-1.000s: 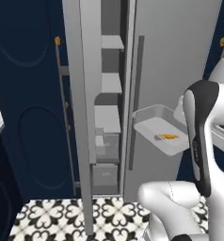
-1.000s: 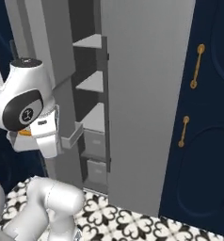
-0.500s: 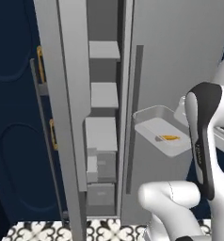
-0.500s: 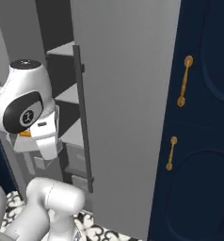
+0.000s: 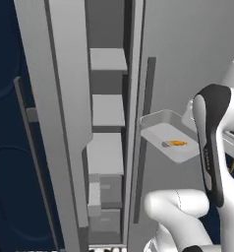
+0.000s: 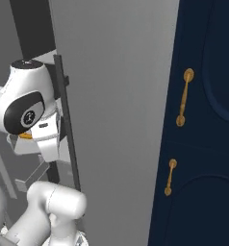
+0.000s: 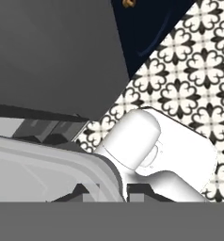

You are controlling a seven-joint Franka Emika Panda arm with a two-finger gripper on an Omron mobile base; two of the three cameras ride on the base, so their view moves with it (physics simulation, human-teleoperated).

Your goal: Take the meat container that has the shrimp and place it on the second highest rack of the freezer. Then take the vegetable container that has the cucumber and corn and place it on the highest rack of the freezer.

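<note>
— Where's the small curved orange shrimp point(image 5: 176, 143)?

— In the shallow pale-grey meat container point(image 5: 158, 129), held up in the air beside the tall grey freezer point(image 5: 70, 98), just right of its open door edge and about level with the second highest flat pale-grey rack point(image 5: 108, 110). Probably carried at that height to slide straight in.

— And the claw?

— Clamped on the tray's rim; the tray hangs unsupported otherwise.

— Anything different from half a second ago?

— The whole view has shifted, so the base drove closer; the racks loom larger, the highest flat pale-grey rack point(image 5: 107, 60) included. The tray sits the same against the arm.
</note>
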